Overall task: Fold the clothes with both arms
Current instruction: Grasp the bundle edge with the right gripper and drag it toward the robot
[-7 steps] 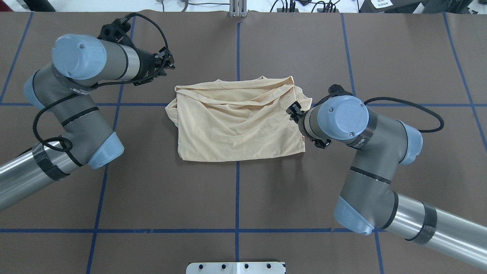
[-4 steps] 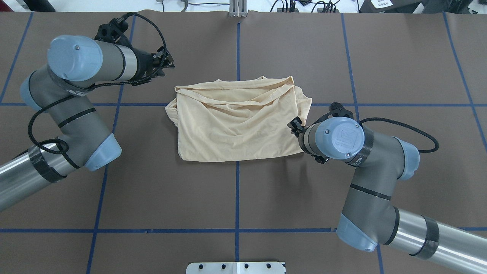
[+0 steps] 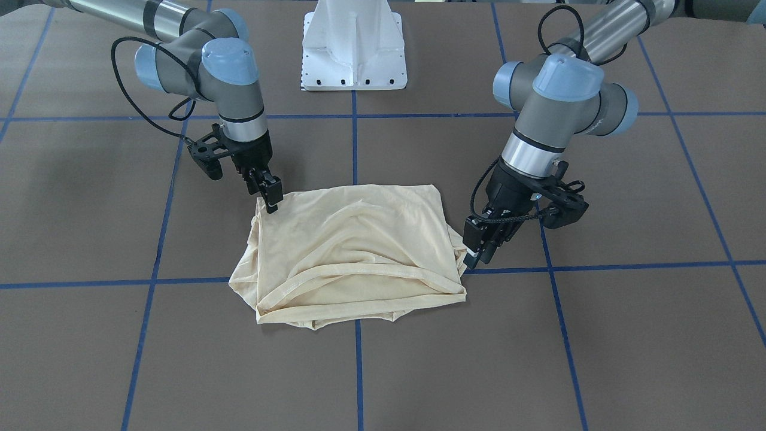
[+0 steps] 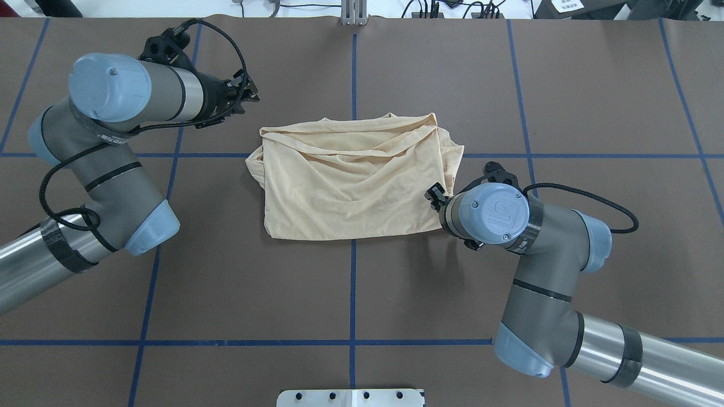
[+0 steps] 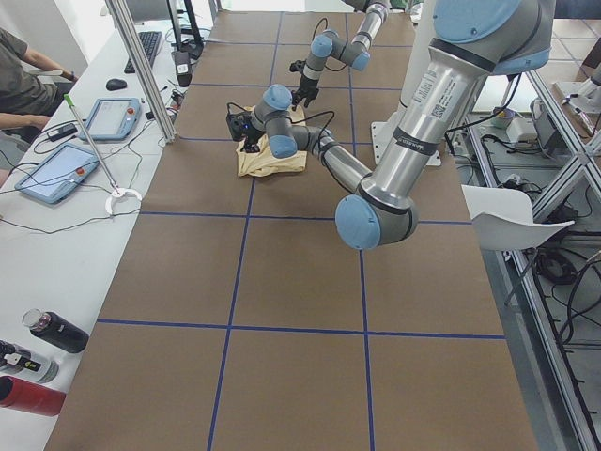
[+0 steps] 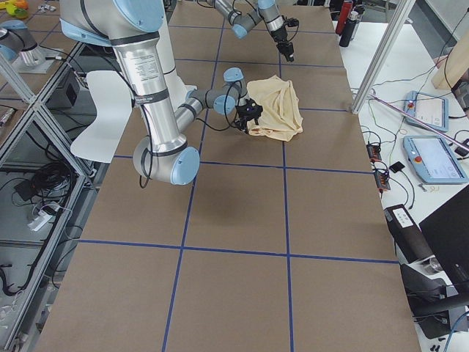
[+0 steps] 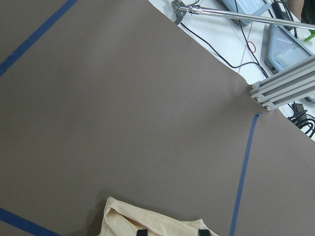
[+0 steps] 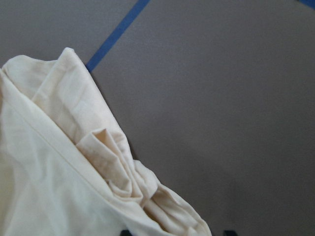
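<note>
Right pincer [image 3: 272,200], on the side nearest the robot's base, stands spread at the near right corner of the shirt [image 4: 350,181]. Your wrist view shows both tips apart with bunched cloth below them and nothing pinched. You have the shirt lying in the middle of the surface [image 4: 350,294], across the blue tape lines [image 4: 353,282], as a rough rectangle with hems doubled over and loose wrinkles. I judge at least one fold is made, and a further fold plus some tidying of the uneven far edge is left. Farther out, the left pincer [image 3: 479,251] hangs at the far left corner, its tips a little apart and gripping nothing. For writing, you can read only "UR" on the right arm's blue joint cap [image 4: 500,212]. No print or neck label shows on the shirt, and the sticker [image 5: 437,85] on the left arm is too small to read.
</note>
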`<state>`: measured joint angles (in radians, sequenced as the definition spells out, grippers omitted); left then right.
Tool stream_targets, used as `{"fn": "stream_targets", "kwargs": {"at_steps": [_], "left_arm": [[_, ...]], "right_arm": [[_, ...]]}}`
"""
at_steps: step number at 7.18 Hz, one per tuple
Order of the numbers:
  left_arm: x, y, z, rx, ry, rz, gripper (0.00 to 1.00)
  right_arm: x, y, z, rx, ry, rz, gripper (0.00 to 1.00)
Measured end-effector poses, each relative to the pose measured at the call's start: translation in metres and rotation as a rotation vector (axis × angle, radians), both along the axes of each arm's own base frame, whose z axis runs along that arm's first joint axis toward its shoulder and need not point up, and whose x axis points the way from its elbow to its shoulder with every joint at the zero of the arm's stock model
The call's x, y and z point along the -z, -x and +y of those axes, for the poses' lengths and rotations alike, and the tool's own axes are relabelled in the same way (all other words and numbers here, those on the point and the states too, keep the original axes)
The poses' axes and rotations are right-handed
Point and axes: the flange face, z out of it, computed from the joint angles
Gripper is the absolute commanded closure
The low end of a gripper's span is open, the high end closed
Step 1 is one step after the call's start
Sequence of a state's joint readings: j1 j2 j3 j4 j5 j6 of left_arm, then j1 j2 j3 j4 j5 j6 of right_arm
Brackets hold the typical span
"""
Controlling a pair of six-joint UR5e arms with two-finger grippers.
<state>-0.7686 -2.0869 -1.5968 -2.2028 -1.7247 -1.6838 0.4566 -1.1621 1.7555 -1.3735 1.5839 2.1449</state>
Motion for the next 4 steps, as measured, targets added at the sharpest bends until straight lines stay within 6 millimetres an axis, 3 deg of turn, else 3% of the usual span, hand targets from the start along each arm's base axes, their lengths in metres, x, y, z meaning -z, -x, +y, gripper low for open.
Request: {"fn": "stream_targets", "kwargs": {"at_steps": [4], "left_arm": [[-0.0057, 0.0004, 0.0017, -0.001, 0.005, -0.006, 0.55]], "right_arm": [[0.0044, -0.0020, -0.0018, -0.005, 0.003, -0.011, 1.00]]}}
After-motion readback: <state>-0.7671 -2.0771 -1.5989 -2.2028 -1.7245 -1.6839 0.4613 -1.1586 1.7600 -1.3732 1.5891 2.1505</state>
